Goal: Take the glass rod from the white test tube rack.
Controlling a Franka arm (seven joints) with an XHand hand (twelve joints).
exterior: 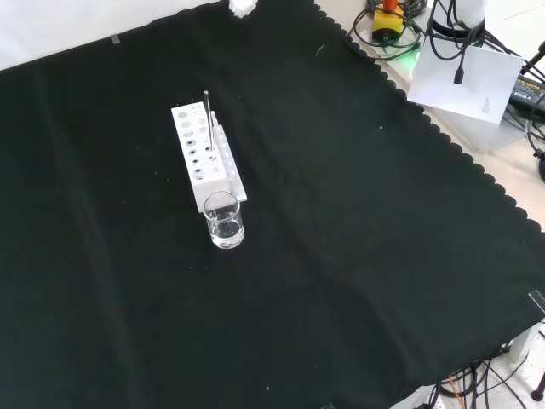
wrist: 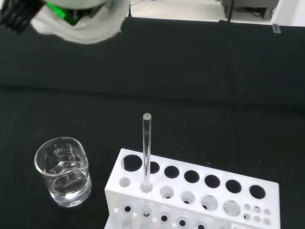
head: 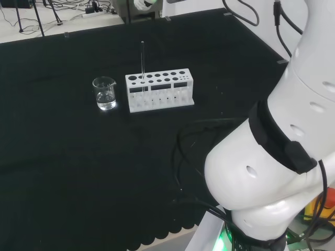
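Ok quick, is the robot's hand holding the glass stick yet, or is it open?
Hand: not holding the glass rod; whether it is open cannot be told, its fingers are not visible. The glass rod stands upright in the white rack, with nothing touching it.

A lab: test tube rack (head: 159,91), beaker (head: 104,93), black-clothed bench (head: 78,167).

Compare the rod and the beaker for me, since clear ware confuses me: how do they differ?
The rod is thin and tall; the beaker is squat and wide. The rod stands upright in the rack; the beaker sits on the cloth beside it. The beaker holds some clear liquid; the rod holds nothing. Both are clear.
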